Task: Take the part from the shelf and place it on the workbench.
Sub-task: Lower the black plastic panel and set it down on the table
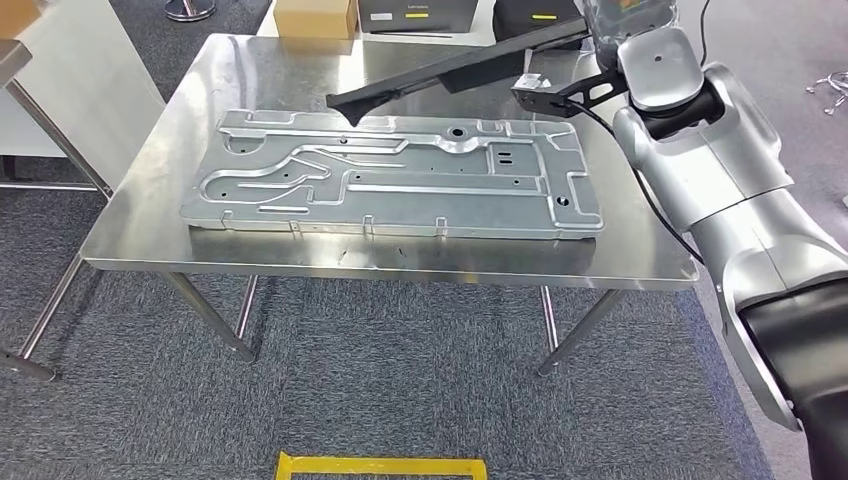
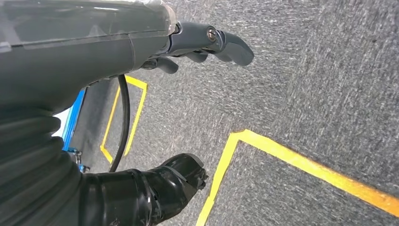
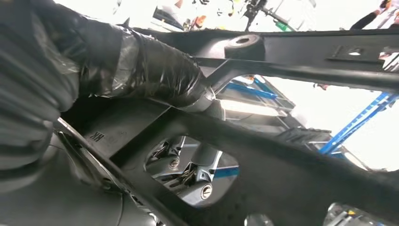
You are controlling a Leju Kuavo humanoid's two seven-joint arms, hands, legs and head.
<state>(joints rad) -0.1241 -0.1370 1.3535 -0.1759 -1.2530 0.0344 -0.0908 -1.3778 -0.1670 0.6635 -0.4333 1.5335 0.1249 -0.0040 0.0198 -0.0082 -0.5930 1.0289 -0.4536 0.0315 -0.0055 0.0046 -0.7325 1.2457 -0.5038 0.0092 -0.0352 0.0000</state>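
Part [image 1: 450, 70], long black bar, clamped in right hand [image 3: 155, 75] at its right end, hanging over workbench [image 1: 140, 215] far edge, long axis along that edge, free end pointing left above stamped metal panel [image 1: 400, 180]. Left hand [image 2: 207, 44] empty, fingers loosely apart, hanging over carpet; judged no part in set-down.

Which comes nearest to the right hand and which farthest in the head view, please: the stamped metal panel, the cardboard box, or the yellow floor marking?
1. Stamped metal panel, on the workbench, nearest the right hand.
2. Cardboard box, behind the table's far edge, to the left.
3. Yellow floor marking, on the carpet in front of the table, farthest.
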